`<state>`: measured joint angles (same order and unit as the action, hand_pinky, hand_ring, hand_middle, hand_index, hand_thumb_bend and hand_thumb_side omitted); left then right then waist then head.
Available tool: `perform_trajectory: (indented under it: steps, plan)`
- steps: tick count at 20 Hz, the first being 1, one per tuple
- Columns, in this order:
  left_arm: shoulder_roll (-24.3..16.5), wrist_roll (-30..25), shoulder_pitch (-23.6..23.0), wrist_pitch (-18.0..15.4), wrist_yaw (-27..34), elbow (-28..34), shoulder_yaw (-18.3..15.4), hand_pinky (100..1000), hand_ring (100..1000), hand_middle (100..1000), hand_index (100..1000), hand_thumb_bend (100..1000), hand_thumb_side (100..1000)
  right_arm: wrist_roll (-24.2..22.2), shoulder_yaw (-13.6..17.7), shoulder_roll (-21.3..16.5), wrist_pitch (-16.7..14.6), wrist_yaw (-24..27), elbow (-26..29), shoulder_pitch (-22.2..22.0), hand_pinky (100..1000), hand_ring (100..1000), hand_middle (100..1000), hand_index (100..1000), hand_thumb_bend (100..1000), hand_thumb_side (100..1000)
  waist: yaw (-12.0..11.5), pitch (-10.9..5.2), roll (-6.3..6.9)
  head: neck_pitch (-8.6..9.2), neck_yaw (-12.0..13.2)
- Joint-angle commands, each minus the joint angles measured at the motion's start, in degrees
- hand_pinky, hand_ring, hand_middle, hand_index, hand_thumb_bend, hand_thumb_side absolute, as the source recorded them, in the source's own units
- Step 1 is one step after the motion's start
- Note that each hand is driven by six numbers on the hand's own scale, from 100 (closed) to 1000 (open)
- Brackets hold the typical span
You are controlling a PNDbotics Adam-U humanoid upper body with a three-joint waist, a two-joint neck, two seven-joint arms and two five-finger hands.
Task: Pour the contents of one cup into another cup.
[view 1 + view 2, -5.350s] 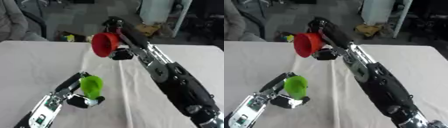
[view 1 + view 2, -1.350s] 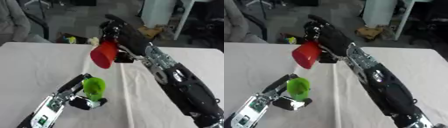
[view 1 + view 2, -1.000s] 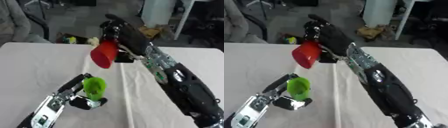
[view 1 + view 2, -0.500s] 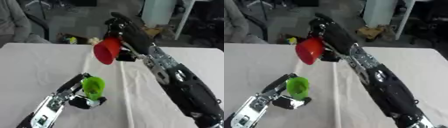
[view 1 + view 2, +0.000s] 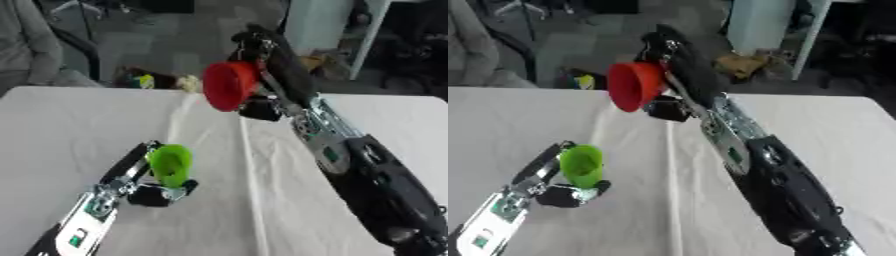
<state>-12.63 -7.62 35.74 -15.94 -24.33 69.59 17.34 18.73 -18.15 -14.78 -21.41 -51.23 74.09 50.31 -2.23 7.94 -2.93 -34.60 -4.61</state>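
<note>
On the white-clothed table (image 5: 79, 125) your left hand (image 5: 144, 187) curls round 1 green cup (image 5: 171, 164); your right hand (image 5: 262, 75) grips 1 red cup (image 5: 226, 85), tipped on its side above and beyond the green cup. Pour from there and the contents could miss it, I judge

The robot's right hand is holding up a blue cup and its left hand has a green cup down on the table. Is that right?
Not quite. The cup in the right hand is red, not blue; the left eye view shows it held up on its side, mouth facing left. The rest is right: the left hand holds the green cup low over the table.
</note>
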Motion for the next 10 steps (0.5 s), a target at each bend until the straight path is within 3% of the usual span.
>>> perform_trajectory:
  steps: [1,6,10]
  plan:
    - [-0.55,2.83,1.61,0.12,-1.56,-1.09,-2.07,618,433,311,573,428,355,-0.67,-0.09,-1.63,0.78,3.38,3.39,0.51,933,784,430,554,100,193,0.10,-0.87,0.22,0.69,0.10]
    - [-0.09,7.17,2.04,-0.22,-5.38,-5.39,-3.78,632,483,403,639,479,373,-2.44,-0.75,-2.31,1.54,8.16,6.57,0.13,934,785,430,553,100,193,0.17,-0.80,-0.05,0.89,0.12]
    - [0.21,9.41,1.99,-1.37,-8.98,-8.70,-4.44,662,570,519,715,592,413,-3.96,-0.89,-2.79,1.99,11.06,8.38,0.02,934,785,430,553,100,193,0.25,-0.74,-0.26,0.96,0.04]
